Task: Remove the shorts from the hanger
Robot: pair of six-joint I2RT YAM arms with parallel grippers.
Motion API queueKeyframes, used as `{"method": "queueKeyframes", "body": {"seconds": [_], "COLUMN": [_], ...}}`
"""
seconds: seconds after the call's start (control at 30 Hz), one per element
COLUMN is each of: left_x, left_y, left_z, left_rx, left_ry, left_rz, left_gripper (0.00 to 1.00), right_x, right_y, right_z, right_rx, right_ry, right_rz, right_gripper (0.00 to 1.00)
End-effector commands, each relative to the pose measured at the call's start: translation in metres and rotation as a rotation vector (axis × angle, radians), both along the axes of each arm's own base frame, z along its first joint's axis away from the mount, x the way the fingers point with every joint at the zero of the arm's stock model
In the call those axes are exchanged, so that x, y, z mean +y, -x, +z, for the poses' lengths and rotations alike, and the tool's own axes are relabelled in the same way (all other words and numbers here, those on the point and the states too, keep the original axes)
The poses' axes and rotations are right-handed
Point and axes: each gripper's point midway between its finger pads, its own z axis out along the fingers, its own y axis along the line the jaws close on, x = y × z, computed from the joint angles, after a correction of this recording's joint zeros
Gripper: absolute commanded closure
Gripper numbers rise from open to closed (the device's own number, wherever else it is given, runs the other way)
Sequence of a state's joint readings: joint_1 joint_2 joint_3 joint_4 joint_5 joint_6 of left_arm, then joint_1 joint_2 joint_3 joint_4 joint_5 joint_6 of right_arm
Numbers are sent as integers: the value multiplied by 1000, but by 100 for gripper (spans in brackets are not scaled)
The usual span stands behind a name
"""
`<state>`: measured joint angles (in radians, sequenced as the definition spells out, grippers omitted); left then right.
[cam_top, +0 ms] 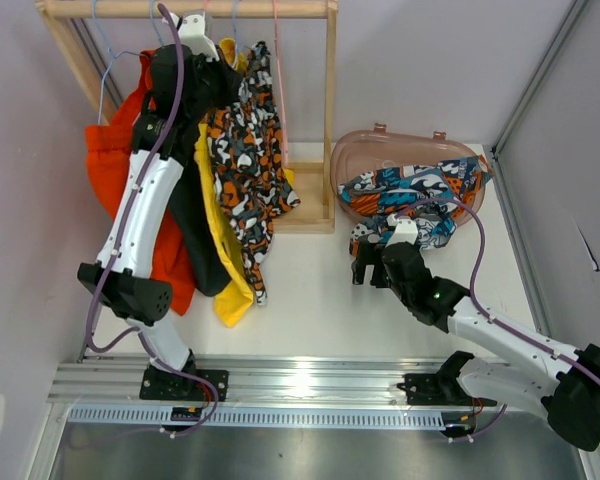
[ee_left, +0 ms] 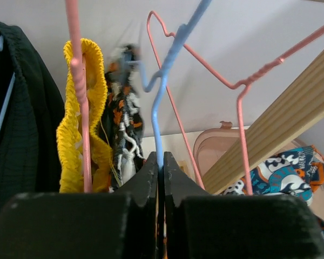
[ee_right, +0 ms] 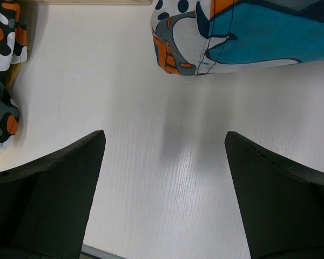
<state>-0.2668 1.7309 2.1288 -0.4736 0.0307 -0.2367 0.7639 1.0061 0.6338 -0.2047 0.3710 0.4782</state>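
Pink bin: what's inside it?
Only the teal-orange-black patterned shorts show in the pink bin, bunched up and spilling over its near rim. Anything beneath them is covered by the cloth.

A clothes rack [cam_top: 330, 120] stands at the back left of the bench [cam_top: 310, 310], with the hanging shorts [cam_top: 245, 160] side by side on it and the left hand [ee_left: 160, 162] up at a hanger [ee_left: 161, 102] among them. Right of the rack sits a tub [cam_top: 380, 148] holding one more pair of shorts [cam_top: 415, 190], with the right hand [ee_right: 164, 140] over the bench before it.
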Motion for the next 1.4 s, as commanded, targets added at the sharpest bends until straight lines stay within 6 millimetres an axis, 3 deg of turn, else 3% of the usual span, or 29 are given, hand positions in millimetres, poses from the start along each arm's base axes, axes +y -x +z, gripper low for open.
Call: {"method": "queueKeyframes", "body": {"seconds": [0.0, 0.03, 0.1, 0.2, 0.23, 0.27, 0.3, 0.33, 0.37, 0.43, 0.47, 0.53, 0.57, 0.63, 0.67, 0.7, 0.73, 0.8, 1.0, 1.13, 1.23, 1.37], "left_x": [2, 1, -4, -8, -9, -8, -7, -6, -9, -3, -3, -3, -3, -4, -4, -8, -7, -9, -8, -7, -7, -5], "left_y": [-3, 0, -2, 10, 13, 24, 30, 37, 37, 58, 62, 70, 74, 79, 82, 78, 84, 89, 106, 116, 125, 138], "left_z": [21, 38, 40, 77, 82, 105, 112, 123, 117, 138, 138, 138, 138, 133, 133, 119, 123, 122, 114, 112, 112, 113], "left_rx": [-40, -74, -79, -147, -152, -199, -209, -241, -222, -270, -266, -257, -253, -238, -241, -209, -217, -210, -194, -190, -187, -194], "left_ry": [13, 25, 32, 65, 74, 103, 115, 130, 144, 171, 180, 185, 187, 188, 189, 184, 193, 198, 213, 216, 214, 213], "left_rz": [8, -3, -27, -58, -65, -72, -78, -82, -90, -93, -93, -95, -96, -97, -96, -97, -98, -104, -113, -127, -138, -155], "left_gripper": [100, 100, 100, 100, 100, 100, 100, 100, 100, 100, 100, 100, 100, 100, 100, 100, 100, 100, 100, 100, 100, 100], "right_x": [-3, -3, -4, -2, 2, 5, 12, 21, 28, 49, 62, 91, 109, 140, 161, 171, 188, 221, 297, 324, 334, 330], "right_y": [-3, -3, -3, -2, -4, -4, -2, -4, -3, 5, 2, 20, 21, 43, 45, 50, 62, 66, 62, 51, 44, 39], "right_z": [2, 2, 0, 2, 9, 16, 23, 45, 58, 87, 121, 153, 187, 218, 247, 259, 269, 291, 294, 286, 278, 270], "right_rx": [-24, -24, -20, -27, -40, -55, -74, -114, -139, -189, -237, -283, -327, -390, -427, -448, -473, -509, -530, -534, -541, -536], "right_ry": [-7, -8, -8, -18, -33, -39, -34, -57, -62, -66, -95, -93, -120, -99, -121, -119, -112, -136, -117, -84, -54, -31], "right_rz": [-28, -25, -30, -23, -15, -5, 28, 50, 69, 140, 150, 239, 262, 342, 354, 364, 411, 437, 465, 436, 408, 355], "right_gripper": [0, 1, 1, 1, 1, 1, 0, 1, 1, 1, 1, 1, 1, 1, 1, 1, 0, 1, 1, 0, 1, 4]}}
